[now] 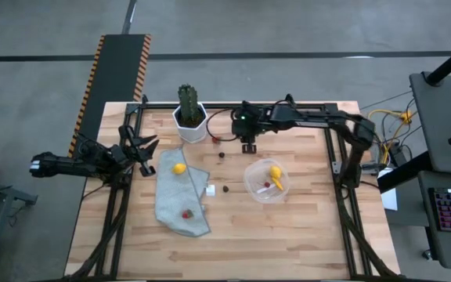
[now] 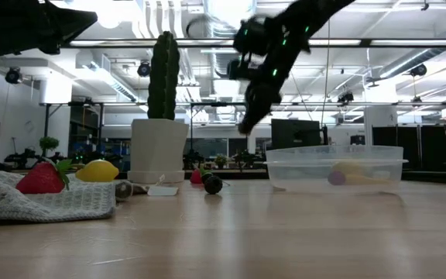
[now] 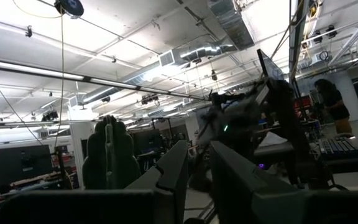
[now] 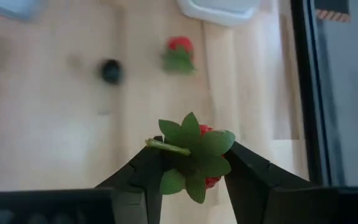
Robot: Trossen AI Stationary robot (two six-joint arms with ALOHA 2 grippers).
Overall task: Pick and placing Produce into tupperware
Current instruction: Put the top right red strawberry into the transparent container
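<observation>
My right gripper (image 1: 247, 146) hangs over the far middle of the table, shut on a red strawberry with a green leaf cap (image 4: 196, 152). The round clear tupperware (image 1: 266, 181) stands right of centre and holds a yellow lemon (image 1: 275, 172) and other small pieces. A second lemon (image 1: 178, 168) and a strawberry (image 1: 185, 213) lie on a grey cloth (image 1: 180, 196). Two dark berries (image 1: 221, 154) (image 1: 225, 188) and a red berry (image 1: 214, 139) lie on the wood. My left gripper (image 1: 146, 149) waits open at the left edge, raised. My right gripper pinches the strawberry between its two fingers (image 4: 143, 174), one on each side of the red body (image 4: 211, 182). The leaf cap and stem face the wrist camera. The fingers point down from above, and the berry is lifted clear of the table.
A green cactus in a white pot (image 1: 189, 117) stands near the far edge, just left of my right gripper. A small white cube (image 1: 210, 189) sits by the cloth's right edge. Bare wood lies along the table's near side (image 1: 272, 243).
</observation>
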